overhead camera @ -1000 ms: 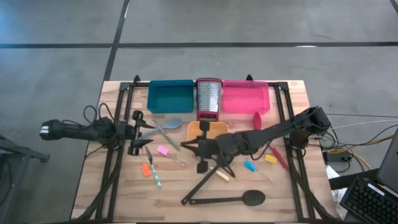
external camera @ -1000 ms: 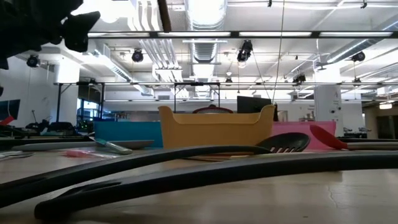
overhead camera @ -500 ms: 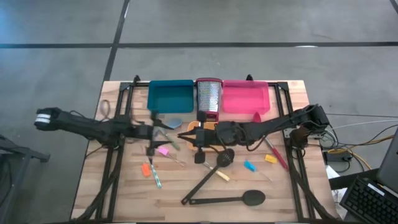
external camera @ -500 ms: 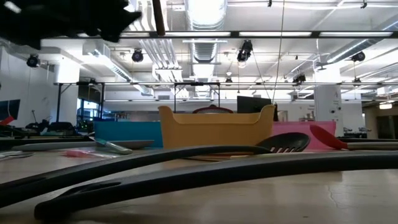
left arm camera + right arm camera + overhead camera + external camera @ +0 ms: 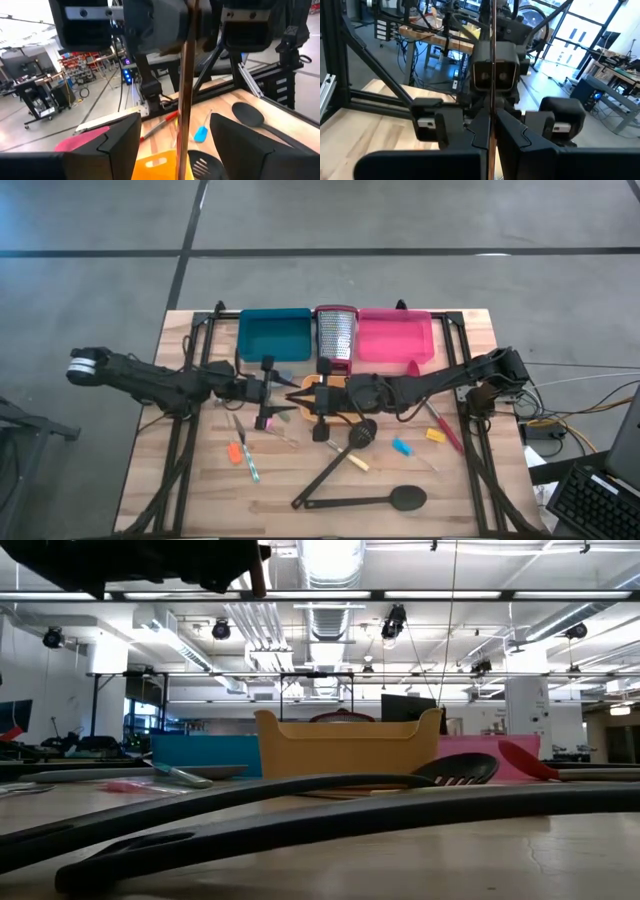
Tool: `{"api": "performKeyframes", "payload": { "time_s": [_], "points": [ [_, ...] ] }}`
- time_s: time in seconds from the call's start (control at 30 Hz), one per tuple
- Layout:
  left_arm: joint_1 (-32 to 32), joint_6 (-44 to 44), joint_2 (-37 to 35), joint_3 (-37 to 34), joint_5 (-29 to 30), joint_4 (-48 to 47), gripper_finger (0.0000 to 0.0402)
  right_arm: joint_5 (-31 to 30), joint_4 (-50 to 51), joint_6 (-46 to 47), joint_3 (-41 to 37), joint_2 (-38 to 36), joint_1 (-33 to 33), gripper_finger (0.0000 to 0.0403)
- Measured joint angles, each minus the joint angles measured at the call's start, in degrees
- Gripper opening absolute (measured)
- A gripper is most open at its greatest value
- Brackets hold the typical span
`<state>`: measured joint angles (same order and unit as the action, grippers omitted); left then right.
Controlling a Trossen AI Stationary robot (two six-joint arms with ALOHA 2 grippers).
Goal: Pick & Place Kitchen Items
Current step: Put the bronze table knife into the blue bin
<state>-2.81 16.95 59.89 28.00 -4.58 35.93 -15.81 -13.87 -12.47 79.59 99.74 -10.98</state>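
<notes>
Right gripper (image 5: 318, 402) is clamped on a thin brown rod-like tool (image 5: 184, 100), held over the orange plastic tray (image 5: 334, 383). The rod's ends are cut off in both wrist views, so its type cannot be told. In the high view it is barely made out between the two grippers. Left gripper (image 5: 266, 393) is spread wide, its fingers (image 5: 120, 142) flanking the rod without touching it. The orange tray is mostly covered by the grippers from above. In the low view the dark left gripper is seen at the upper edge, and the right gripper is out of frame. A black slotted spatula (image 5: 360, 433) and a long black spoon (image 5: 398, 498) lie on the light wooden slat table (image 5: 450, 490), with their handles crossed near the front edge. The grey spoon (image 5: 280, 378) is partly hidden under the left gripper. Small pink (image 5: 262, 422), orange (image 5: 235, 452), blue (image 5: 402, 448) and yellow (image 5: 435, 435) pieces are scattered on the wood. At the far edge a teal tray (image 5: 272, 337), an upright steel grater with a red base (image 5: 336, 338) and a pink tray (image 5: 395, 338) are lined up. The table is framed by black rails on grey concrete floor. Beyond it, a workshop with ceiling lights and ducts is seen.
</notes>
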Motion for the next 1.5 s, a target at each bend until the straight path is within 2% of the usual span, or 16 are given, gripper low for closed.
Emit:
{"api": "performKeyframes", "payload": {
  "time_s": [0.1,0.2,0.3,0.47,0.5,0.77,1.0,1.17,1.4,1.5],
  "points": [
    [0.0,0.0,-0.5,0.0,0.1,0.1,0.0230,0.0,-0.2,-0.1,0.0,0.0,0.0,0.0008],
    [0.0,0.0,-0.3,0.0,0.1,-0.5,0.0198,0.0,-0.8,-0.2,0.0,0.0,0.0,0.0008],
    [0.0,0.0,-0.3,0.0,0.1,-0.3,0.0145,0.0,-0.9,-0.2,0.0,0.0,0.2,0.0008],
    [0.0,-0.2,-0.1,0.0,-0.2,-0.4,0.0029,0.0,-1.1,-0.2,-0.1,0.0,0.4,0.0008],
    [0.0,-0.3,-0.1,0.0,-0.2,-0.4,0.0021,-0.2,-1.1,-0.2,-0.1,0.0,0.4,0.0008],
    [0.0,-0.3,-1.3,0.0,0.0,-2.8,0.0021,-0.6,0.1,-0.2,-0.2,-0.2,0.4,0.0011],
    [0.0,-0.1,-7.8,5.3,2.9,-20.9,0.0021,-1.3,12.0,4.1,-0.2,-4.7,0.3,0.0047],
    [0.0,0.6,-10.1,13.2,14.6,-42.1,0.0021,-1.6,27.2,11.7,-0.2,-8.6,0.3,0.0074],
    [0.7,2.0,-8.5,24.9,40.4,-61.8,0.0021,-6.6,48.3,24.8,-0.9,-12.5,0.1,0.0094],
    [3.4,2.2,-7.1,28.8,42.2,-66.9,0.0021,-12.3,55.5,30.4,-1.7,-14.1,-0.7,0.0094]
  ]
}}
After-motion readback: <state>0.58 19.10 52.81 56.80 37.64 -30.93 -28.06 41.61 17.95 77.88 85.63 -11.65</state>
